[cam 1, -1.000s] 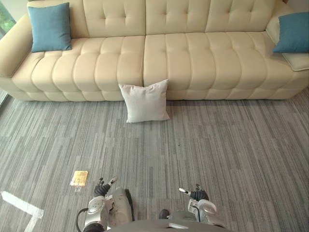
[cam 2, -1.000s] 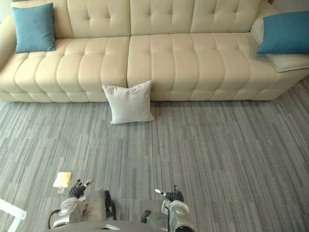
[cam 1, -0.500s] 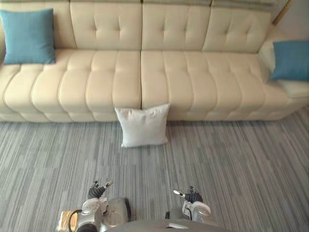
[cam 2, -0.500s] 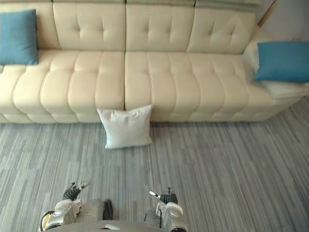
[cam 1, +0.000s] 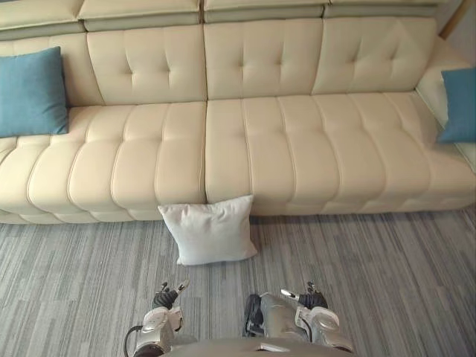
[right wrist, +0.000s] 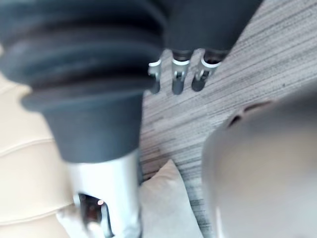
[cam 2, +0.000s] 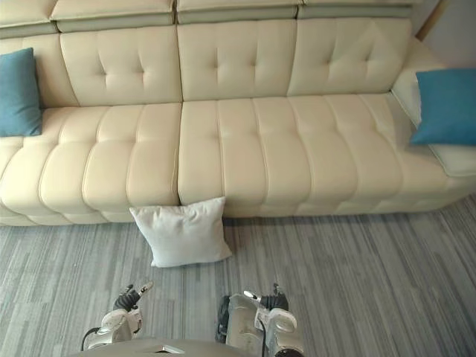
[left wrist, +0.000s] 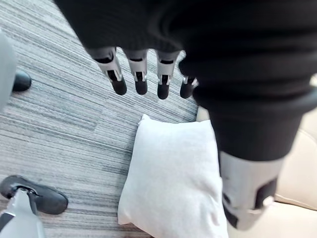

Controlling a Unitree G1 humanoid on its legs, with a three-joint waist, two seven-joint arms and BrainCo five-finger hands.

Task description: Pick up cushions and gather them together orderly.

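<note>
A white cushion (cam 1: 210, 230) leans on the carpet against the front of the cream sofa (cam 1: 245, 141), near its middle. One blue cushion (cam 1: 30, 91) stands at the sofa's left end and another blue cushion (cam 2: 445, 106) at its right end. My left hand (cam 1: 165, 297) hangs low at the bottom of the view, below the white cushion and apart from it, fingers straight and holding nothing. My right hand (cam 1: 306, 300) hangs lower right, also open and holding nothing. The left wrist view shows the white cushion (left wrist: 173, 178) past my straight fingers (left wrist: 140, 74).
Grey striped carpet (cam 1: 387, 275) runs between me and the sofa. A cream cushion (cam 2: 454, 158) lies under the right blue one. The sofa seat's middle is bare.
The camera has moved closer to the sofa, so the white cushion now lies just ahead of my hands. Both hands still hang low and open.
</note>
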